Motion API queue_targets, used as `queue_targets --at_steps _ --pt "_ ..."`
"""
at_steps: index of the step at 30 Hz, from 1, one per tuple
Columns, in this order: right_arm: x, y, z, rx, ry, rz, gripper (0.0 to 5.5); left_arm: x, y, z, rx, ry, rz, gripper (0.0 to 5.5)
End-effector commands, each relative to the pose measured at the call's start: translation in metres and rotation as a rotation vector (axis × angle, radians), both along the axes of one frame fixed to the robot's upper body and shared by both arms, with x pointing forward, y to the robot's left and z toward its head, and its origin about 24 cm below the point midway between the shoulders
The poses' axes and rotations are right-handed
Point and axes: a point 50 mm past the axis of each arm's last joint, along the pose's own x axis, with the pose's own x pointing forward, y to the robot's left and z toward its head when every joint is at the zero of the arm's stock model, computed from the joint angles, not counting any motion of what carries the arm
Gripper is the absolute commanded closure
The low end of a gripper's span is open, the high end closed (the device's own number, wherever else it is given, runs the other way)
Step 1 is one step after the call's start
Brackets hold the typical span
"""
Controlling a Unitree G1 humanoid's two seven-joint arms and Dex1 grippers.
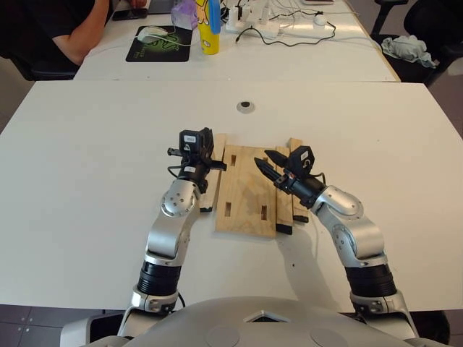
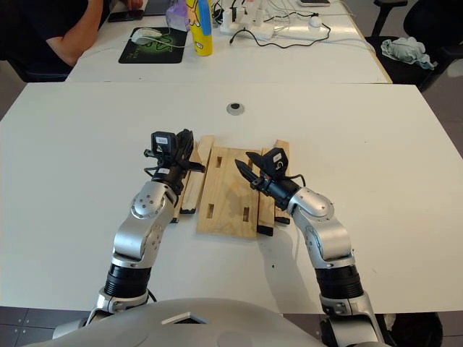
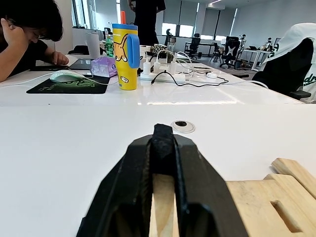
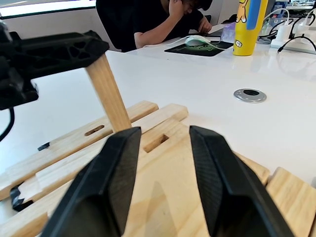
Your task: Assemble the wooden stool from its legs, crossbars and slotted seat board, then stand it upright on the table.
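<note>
Left of middle, the left pincer [image 3: 162, 143] is clamped on a crossbar [image 4: 108, 96], standing up. In the middle, the seat board [image 1: 246, 191] lies flat on the counter [image 1: 87, 181]. The right pincer [image 1: 266, 163], spread apart, hovers over it. Keep the crossbar straight over a slot [image 4: 157, 142].

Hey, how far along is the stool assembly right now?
Nothing joined yet: the seat board lies flat, loose pieces beside it. In hand: the left tool grips one wooden stick; the right tool hangs open over the board. Left: all fitting, then standing it upright.
</note>
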Motion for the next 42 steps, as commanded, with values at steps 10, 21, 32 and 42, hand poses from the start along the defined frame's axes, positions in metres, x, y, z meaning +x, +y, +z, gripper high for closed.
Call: queue_targets --at_steps 10,21,32,42 --pt "0.001 0.002 -0.006 -0.006 0.007 -0.013 3.68 -0.002 0.001 0.023 -0.029 -0.161 -0.039 3.79" --pt "0.005 0.003 -0.011 0.004 0.006 -0.047 3.68 0.02 0.01 0.093 -0.096 -0.335 -0.077 4.22" --pt "0.012 0.011 -0.01 0.023 -0.025 -0.074 3.68 0.058 0.003 0.069 -0.214 -0.035 -0.208 5.49" --pt "0.014 0.016 -0.01 0.031 -0.033 -0.074 3.68 0.062 -0.008 0.11 -0.076 -0.257 -0.238 5.49"
